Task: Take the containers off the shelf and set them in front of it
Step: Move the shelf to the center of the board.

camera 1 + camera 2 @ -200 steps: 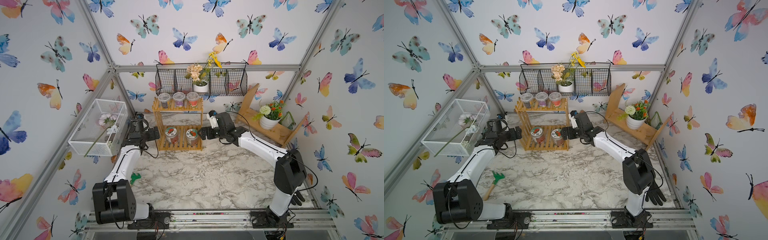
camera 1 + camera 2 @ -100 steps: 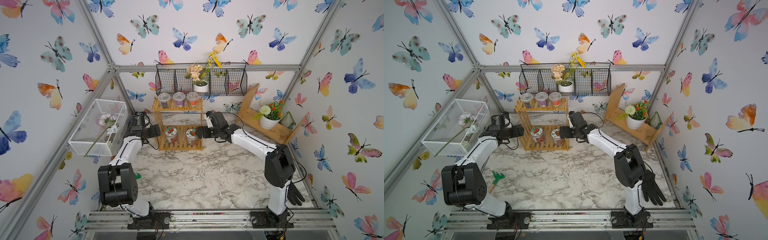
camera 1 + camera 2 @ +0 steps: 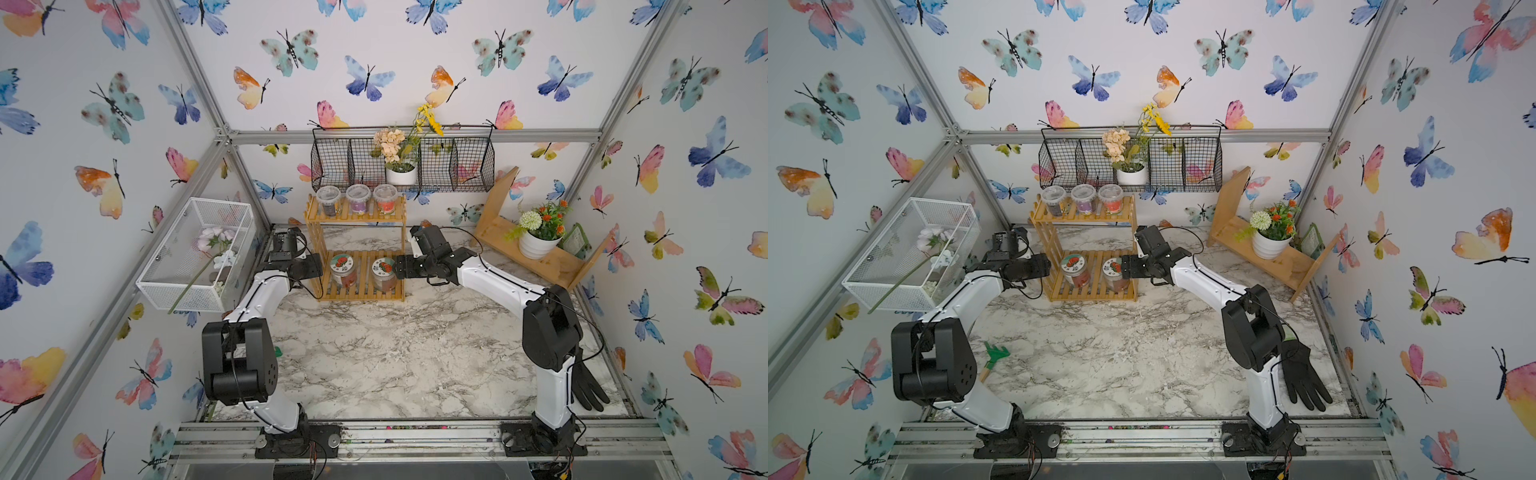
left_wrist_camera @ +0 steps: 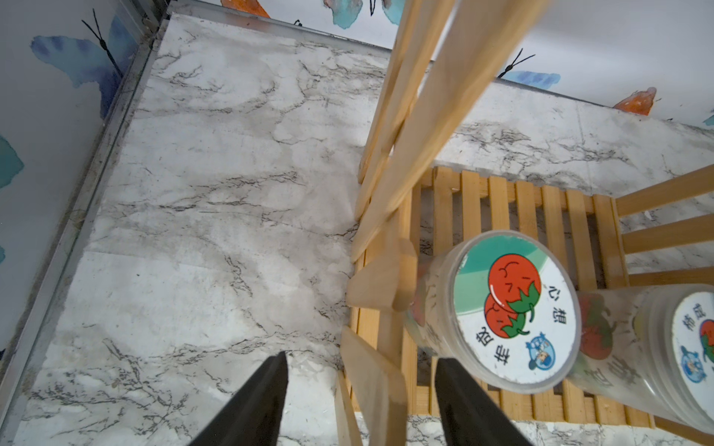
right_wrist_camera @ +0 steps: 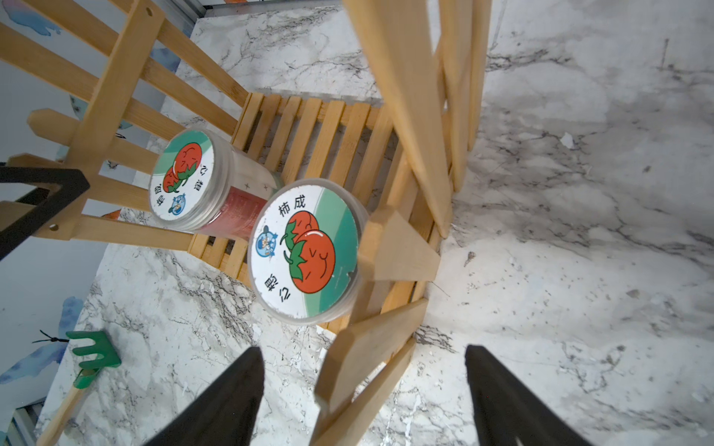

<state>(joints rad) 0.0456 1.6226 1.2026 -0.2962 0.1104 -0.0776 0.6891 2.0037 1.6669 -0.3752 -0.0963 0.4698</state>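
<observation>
The bamboo shelf [image 3: 357,217] [image 3: 1088,216] stands at the back middle. Three small cups [image 3: 358,198] sit on its upper tier. Two jars with tomato lids [image 3: 343,270] [image 3: 384,272] stand on the lower tier. My left gripper [image 3: 318,266] [image 4: 361,357] is open at the shelf's left side, a side slat [image 4: 371,382] between its jaws with gaps either side, and the nearer jar [image 4: 514,309] just beyond. My right gripper [image 3: 397,266] [image 5: 364,348] is open astride the right side slats [image 5: 371,347], close to the other jar [image 5: 305,258].
A black wire basket with a flower pot [image 3: 401,164] hangs above the shelf. A white mesh box [image 3: 195,253] juts from the left wall. A plain wooden shelf with a potted plant [image 3: 536,245] stands at the right. A green rake [image 3: 992,359] and a black glove [image 3: 1304,382] lie near the arm bases.
Both arms have moved inward to the shelf's two sides, and their jaws now straddle the side slats. Both pairs of jaws stand narrower than before. The containers have not moved.
</observation>
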